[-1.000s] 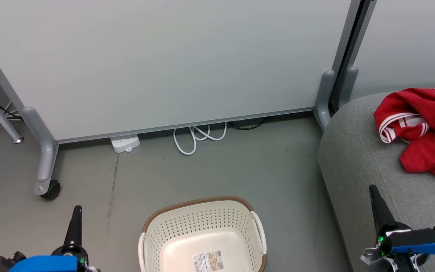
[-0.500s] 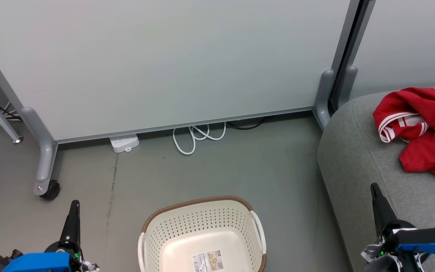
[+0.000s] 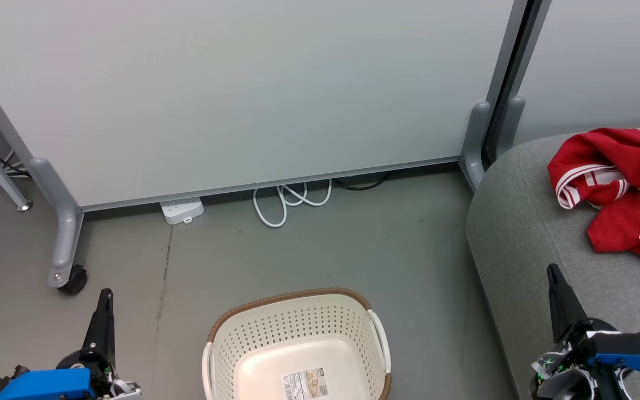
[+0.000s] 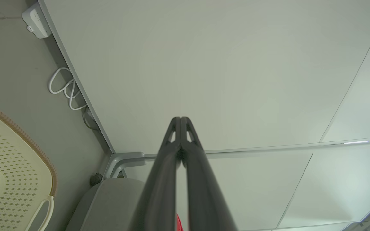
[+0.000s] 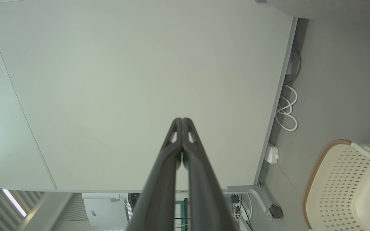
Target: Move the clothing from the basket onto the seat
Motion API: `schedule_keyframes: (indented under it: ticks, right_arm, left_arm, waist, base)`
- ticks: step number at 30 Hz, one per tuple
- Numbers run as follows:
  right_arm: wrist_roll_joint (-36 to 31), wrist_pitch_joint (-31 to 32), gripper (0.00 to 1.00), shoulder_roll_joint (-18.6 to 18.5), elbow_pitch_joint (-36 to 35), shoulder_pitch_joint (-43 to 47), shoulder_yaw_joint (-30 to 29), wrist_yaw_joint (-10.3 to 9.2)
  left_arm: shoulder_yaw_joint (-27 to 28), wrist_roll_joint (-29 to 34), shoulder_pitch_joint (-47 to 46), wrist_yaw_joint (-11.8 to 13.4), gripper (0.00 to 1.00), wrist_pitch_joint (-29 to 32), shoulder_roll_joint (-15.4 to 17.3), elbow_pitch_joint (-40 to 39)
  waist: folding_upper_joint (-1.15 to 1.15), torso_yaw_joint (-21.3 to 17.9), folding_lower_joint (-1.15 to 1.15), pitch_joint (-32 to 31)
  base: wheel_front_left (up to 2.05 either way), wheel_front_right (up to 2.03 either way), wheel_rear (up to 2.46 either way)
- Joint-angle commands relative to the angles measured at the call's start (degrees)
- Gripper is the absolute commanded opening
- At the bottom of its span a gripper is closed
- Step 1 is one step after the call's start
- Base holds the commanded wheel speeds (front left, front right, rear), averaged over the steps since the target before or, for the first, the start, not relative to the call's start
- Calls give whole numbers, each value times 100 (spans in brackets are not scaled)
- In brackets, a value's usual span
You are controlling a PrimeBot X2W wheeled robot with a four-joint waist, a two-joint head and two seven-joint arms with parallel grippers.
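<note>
The red clothing (image 3: pixel 620 194) with white stripes lies bunched on the grey seat (image 3: pixel 525 239) at the right of the head view. The cream basket (image 3: pixel 298 347) with a brown rim stands on the floor at bottom centre, holding nothing but a label on its bottom; it also shows as the basket (image 4: pixel 8 166) and basket (image 5: pixel 342 183) in the wrist views. My left gripper (image 3: pixel 104 294) is shut at the lower left, left of the basket. My right gripper (image 3: pixel 552 273) is shut at the lower right, over the seat's front. Both wrist views show the fingertips (image 4: pixel 180 120) (image 5: pixel 182 120) pressed together, holding nothing.
A white partition panel (image 3: pixel 242 94) on grey legs with a caster (image 3: pixel 73 279) stands behind the basket. A white power strip (image 3: pixel 182 210) and a coiled white cable (image 3: pixel 289 201) lie at its foot. Grey floor (image 3: pixel 320 250) lies between basket and panel.
Both grippers have turned slightly and their fingertips have risen a little in the head view. The head view has shifted a little. The clothing and the basket have stayed put.
</note>
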Motion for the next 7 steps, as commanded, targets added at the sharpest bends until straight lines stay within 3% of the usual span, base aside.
schedule_keyframes:
  ticks: [1,7]
  right_arm:
    - [93,38,0,18,1,-60,-21,0]
    - [309,49,0,20,16,-80,-30,0]
  left_arm:
    - [43,-82,-73,-31,0,25,35,-43]
    - [57,-255,-82,-34,0,81,36,-73]
  waist:
    - [0,-1,0,0]
    - [0,-6,0,3]
  base:
    - [0,0,0]
    - [0,0,0]
